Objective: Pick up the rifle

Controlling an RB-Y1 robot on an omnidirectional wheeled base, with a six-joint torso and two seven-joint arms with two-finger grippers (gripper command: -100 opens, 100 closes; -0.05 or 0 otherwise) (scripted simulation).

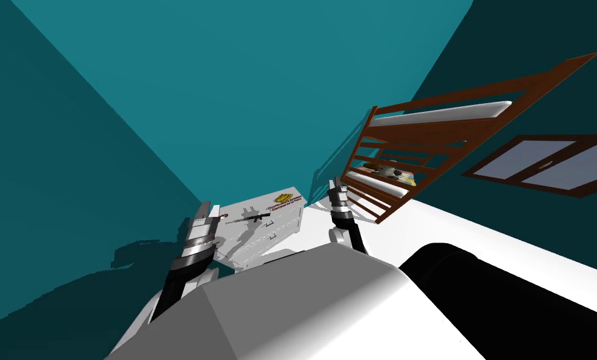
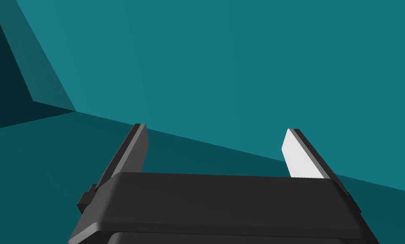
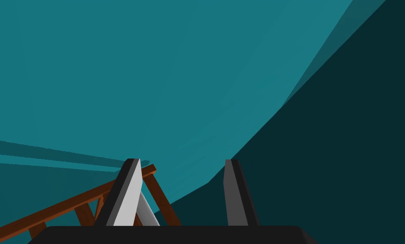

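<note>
Rifle [image 1: 256, 217] on white cabinet [image 1: 285, 215] (away from edges)

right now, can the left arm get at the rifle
Probably yes: the rifle lies bare on the white cabinet, the open left pincer just beside it, nothing between.

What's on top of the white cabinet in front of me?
A small dark rifle and a yellow object beyond it lie apart on the white cabinet. The left gripper covers its near left corner, so anything there is hidden.
</note>
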